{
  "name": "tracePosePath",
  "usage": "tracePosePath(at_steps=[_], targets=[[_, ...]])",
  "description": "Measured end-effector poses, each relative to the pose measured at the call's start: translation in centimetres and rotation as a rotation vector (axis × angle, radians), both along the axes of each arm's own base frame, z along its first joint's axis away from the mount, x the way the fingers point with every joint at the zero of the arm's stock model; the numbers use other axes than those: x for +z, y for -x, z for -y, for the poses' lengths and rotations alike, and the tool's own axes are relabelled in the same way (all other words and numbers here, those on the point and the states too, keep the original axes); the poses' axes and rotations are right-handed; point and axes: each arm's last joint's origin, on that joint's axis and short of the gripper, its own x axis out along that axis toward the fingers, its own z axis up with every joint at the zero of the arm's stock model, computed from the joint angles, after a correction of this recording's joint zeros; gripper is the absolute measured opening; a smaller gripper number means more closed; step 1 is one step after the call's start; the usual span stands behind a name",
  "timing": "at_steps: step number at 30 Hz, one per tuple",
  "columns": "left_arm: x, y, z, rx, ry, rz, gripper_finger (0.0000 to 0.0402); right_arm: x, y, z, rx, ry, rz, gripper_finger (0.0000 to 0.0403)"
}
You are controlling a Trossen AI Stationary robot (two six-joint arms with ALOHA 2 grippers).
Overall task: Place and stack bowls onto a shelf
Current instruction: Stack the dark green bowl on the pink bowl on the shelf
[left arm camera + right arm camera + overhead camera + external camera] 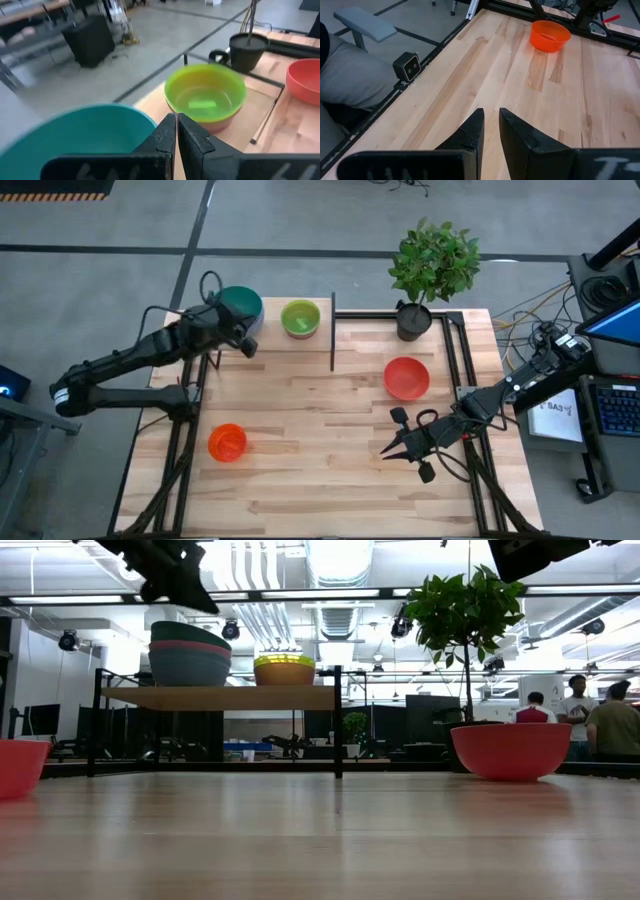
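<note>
Left gripper (243, 343) sits at the near rim of the teal bowl (240, 304), above the shelf's left end; the wrist view shows its fingers (165, 134) pressed together with nothing between them, so it is closed and empty, which fits a stack just topped off. The teal bowl is the top of a nest of large bowls on the shelf (220, 698); the low view shows a pink band and a blue-grey bowl beneath it, nested to save the shelf's limited width. Beside that stack, the green bowl (300, 317) caps a second, smaller stack, with a yellow rim under it in the low view and a further layer I cannot identify. Both shelf positions are thus filled. The orange bowl (227, 443) is loose on the tabletop (320, 470) near its front left, and the red bowl (406, 377) is loose near the black plant pot (413, 320). Right gripper (412, 444) hovers low over bare table right of centre, fingers slightly parted, holding nothing; judged to be waiting, red bowl being its nearest target
</note>
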Motion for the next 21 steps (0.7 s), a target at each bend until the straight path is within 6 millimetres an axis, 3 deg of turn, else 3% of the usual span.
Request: tracePosePath(at_steps=[5, 10, 21], targets=[[0.7, 1.9, 0.5, 0.077, -0.104, -0.045, 0.0000, 0.0, 0.0, 0.0, -0.001, 0.001, 0.000, 0.0047], [-0.6, 3.1, 0.9, 0.136, -0.098, -0.093, 0.0000, 0.0, 0.0, 0.0, 0.003, 0.008, 0.003, 0.0047], [-3.8, 3.8, 1.2, 0.166, -0.031, -0.072, 0.0000, 0.1, -0.1, 0.0, 0.003, -0.001, 0.017, 0.0047]])
